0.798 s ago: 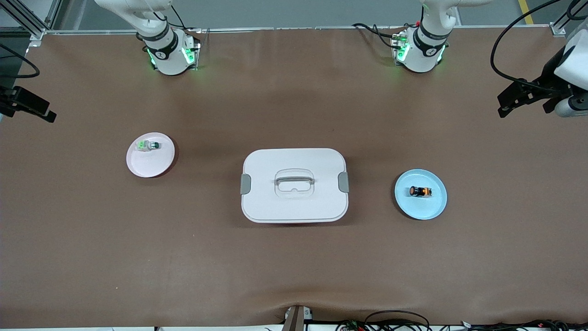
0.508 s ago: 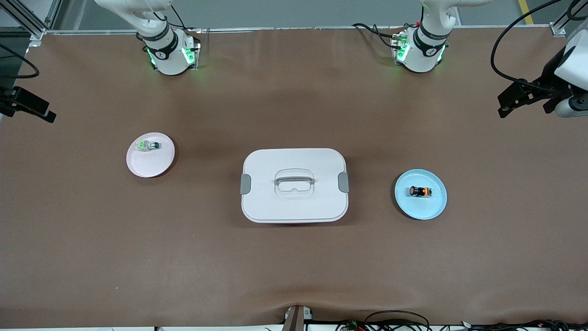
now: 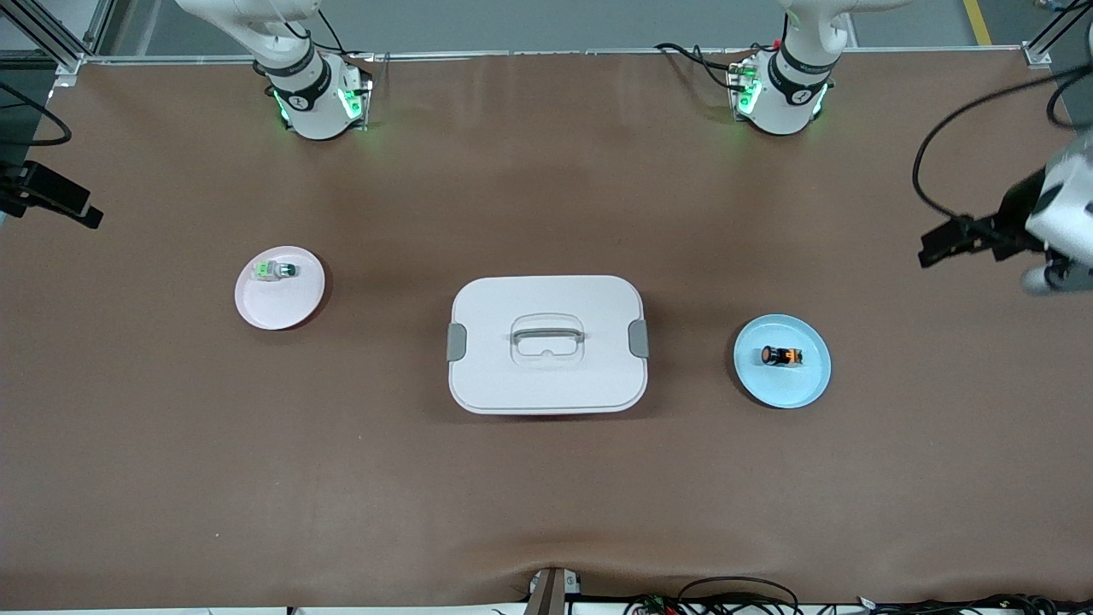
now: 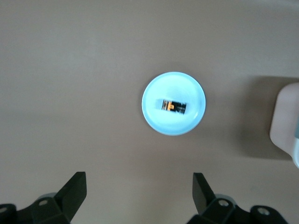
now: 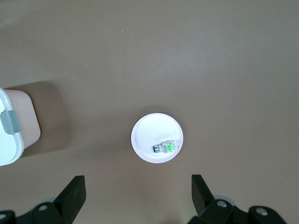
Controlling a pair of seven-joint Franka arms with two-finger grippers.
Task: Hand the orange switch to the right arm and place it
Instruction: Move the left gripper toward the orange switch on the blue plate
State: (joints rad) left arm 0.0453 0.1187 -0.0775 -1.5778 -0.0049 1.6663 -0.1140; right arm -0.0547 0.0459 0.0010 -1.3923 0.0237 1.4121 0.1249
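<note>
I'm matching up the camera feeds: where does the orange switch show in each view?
Front view: orange switch lies on the blue plate, toward the left arm's end of the table.
Left wrist view: mid-frame, on that plate.
Right wrist view: not in it.
Shared landmark: white lidded box, its corner showing at the left wrist view's edge.

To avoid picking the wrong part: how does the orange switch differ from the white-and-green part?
The orange switch is black with orange bands; the white-and-green part is pale with a green end. The switch lies on the blue plate toward the left arm's end; the other lies on the pink plate toward the right arm's end. Both are small and lie on their sides.
</note>
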